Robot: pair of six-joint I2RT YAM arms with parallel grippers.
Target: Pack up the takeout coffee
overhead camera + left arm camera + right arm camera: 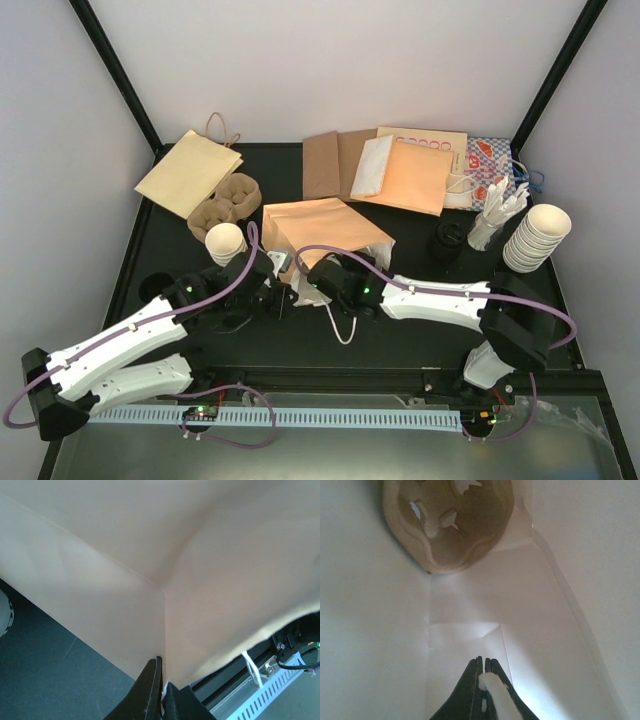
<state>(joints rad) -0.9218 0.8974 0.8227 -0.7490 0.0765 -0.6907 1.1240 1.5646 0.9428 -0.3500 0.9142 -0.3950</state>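
Note:
A tan paper bag [318, 226] lies on its side mid-table, mouth toward the arms. My left gripper [274, 287] is shut on the bag's rim at a corner fold [161, 676], with a bit of white cord between the fingers. My right gripper [306, 284] is inside the bag's mouth, shut on the white cord handle [492, 690]. In the right wrist view a brown pulp cup carrier [447, 525] sits deep in the bag's white inside. No cup with a black lid shows clearly. A stack of lidless cream cups [225, 243] stands left of the bag.
A second pulp carrier [226, 203] and a flat tan bag [188, 172] lie back left. Flat bags and envelopes [400, 170] lie at the back. A dark lid-like stack [449, 240], white cutlery [497, 212] and stacked cream cups [537, 236] stand right.

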